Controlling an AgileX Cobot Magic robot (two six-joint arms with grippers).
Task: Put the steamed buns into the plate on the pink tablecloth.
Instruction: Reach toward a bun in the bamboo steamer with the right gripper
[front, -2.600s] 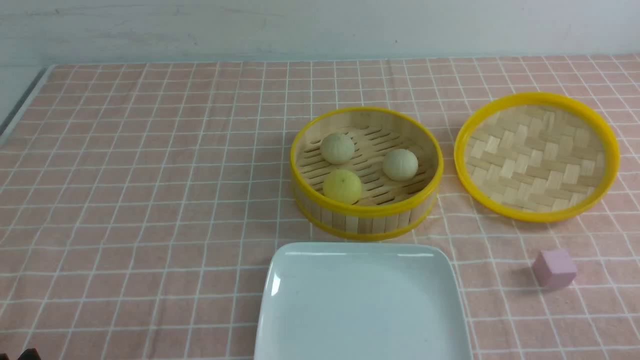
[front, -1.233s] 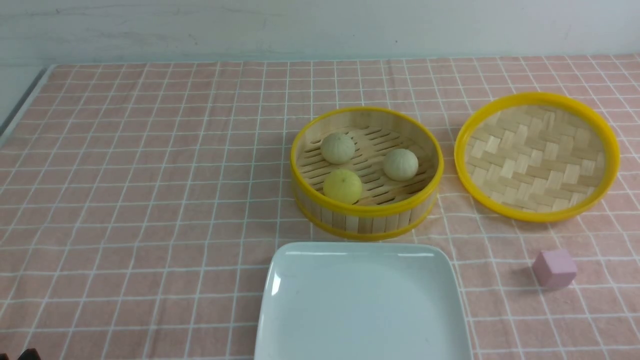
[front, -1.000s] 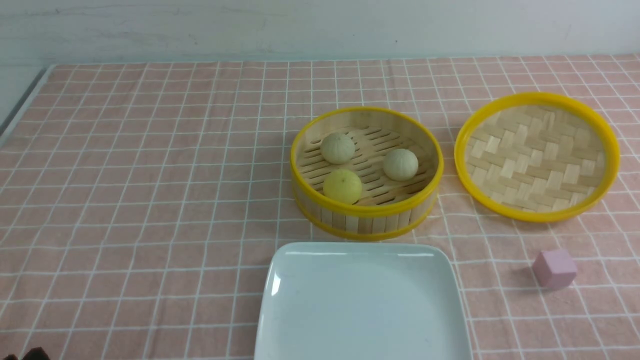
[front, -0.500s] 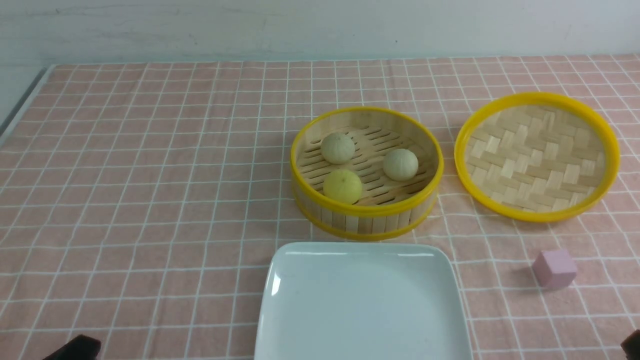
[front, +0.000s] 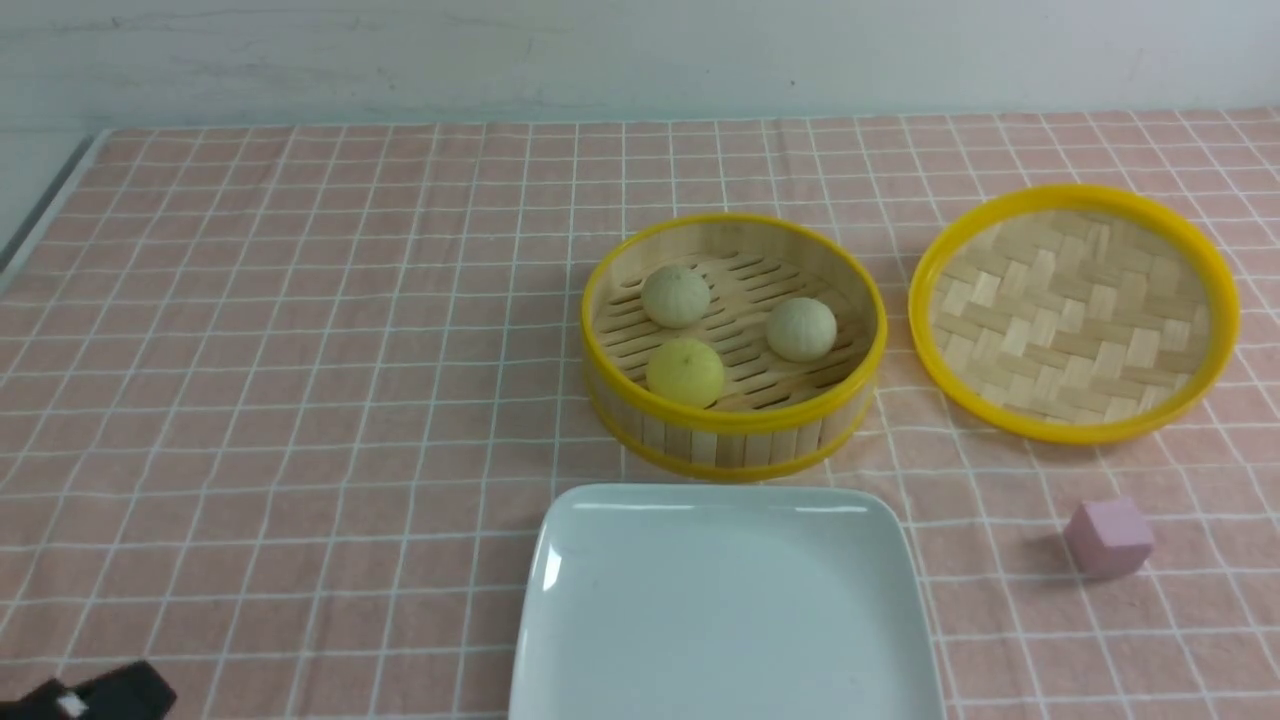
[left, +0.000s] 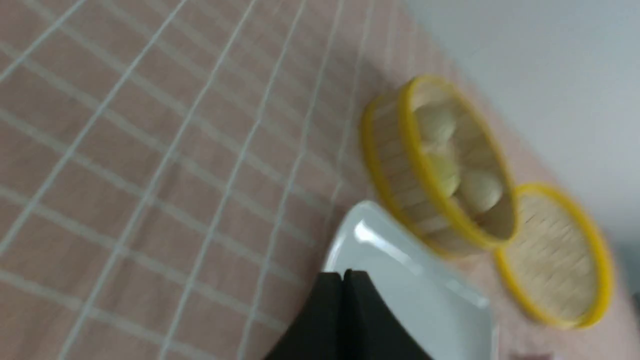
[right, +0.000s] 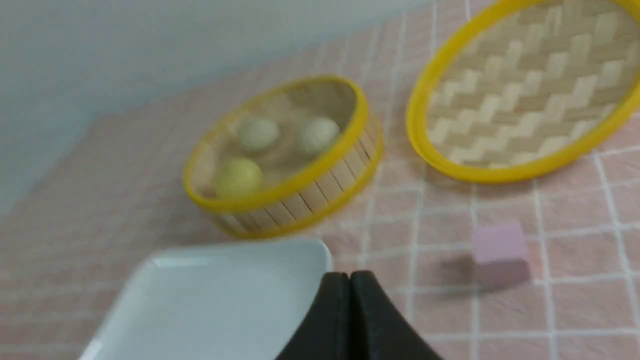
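Yellow and beige buns (front: 685, 373): in the steamer (front: 735, 425), ahead of both pincers
Left pincer (left: 348, 276): clenched, empty
Right pincer (right: 350, 276): clenched, empty
White plate (front: 728, 600): between the pincers

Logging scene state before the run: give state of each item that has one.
left claw: shut, nothing held
right claw: shut, nothing held
steamer: uncovered, three buns inside
lid: off, beside steamer
plate: upright, no buns on it
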